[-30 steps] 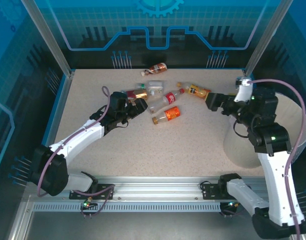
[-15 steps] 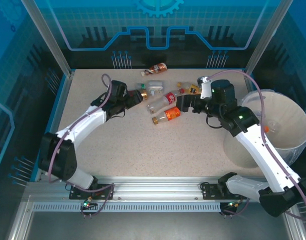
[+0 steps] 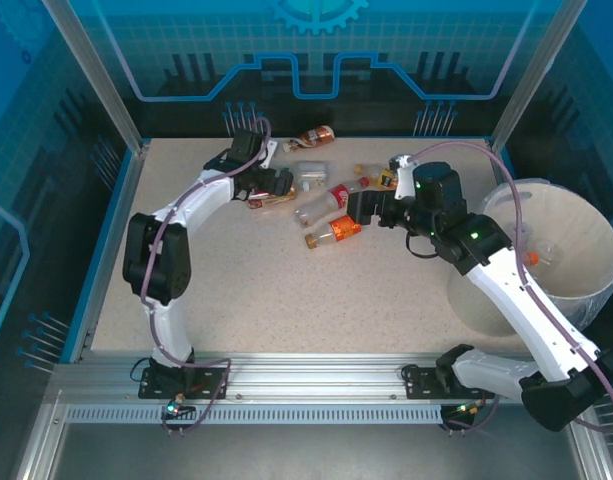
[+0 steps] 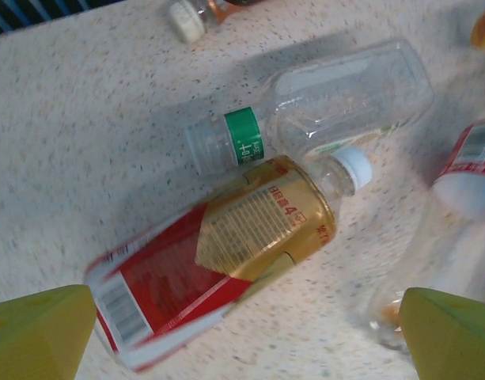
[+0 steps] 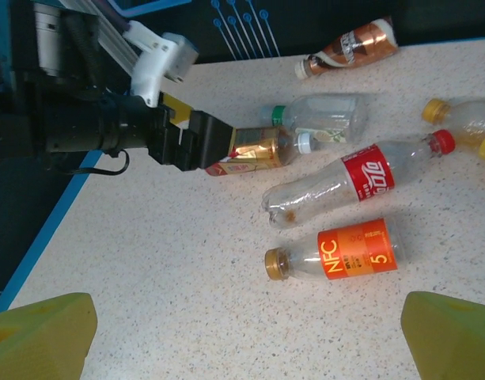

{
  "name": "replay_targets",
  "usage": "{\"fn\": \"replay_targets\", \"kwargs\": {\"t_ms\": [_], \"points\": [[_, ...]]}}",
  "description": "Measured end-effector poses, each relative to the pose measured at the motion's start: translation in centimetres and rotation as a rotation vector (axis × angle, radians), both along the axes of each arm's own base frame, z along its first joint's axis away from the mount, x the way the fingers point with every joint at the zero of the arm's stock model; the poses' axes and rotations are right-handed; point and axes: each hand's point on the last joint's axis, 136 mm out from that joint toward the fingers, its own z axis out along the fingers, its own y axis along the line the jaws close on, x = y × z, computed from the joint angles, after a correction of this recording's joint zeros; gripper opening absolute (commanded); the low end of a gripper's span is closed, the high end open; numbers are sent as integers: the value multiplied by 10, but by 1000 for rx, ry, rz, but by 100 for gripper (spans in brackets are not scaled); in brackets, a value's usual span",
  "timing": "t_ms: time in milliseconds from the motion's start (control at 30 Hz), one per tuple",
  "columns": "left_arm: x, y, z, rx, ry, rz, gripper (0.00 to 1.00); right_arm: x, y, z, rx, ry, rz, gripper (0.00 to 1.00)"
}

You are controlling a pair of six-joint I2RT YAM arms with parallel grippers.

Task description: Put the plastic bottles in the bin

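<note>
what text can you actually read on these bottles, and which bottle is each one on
"NFC": orange-label bottle.
"5": same orange label, beside the letters.
Red-label bottle: white script, not legible.
Gold-and-red bottle: small print and a barcode, too blurred to read.
Green-band bottle: white marks, too blurred to read.
Brown bottle: lettering too small to read.

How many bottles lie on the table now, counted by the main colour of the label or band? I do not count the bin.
Red label: 2, cola bottle and red-and-gold bottle
Orange-label bottle: 1
Brown-label bottle: 1
Green-band bottle: 1
Yellow-label bottle: 1
Total: 6
</note>
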Motion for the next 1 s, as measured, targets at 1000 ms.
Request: {"fn": "replay_targets", "kwargs": {"t_ms": [1000], "points": [[-2, 36, -106, 309, 377, -410, 98, -12, -10, 6, -22, 7, -20, 100]]}}
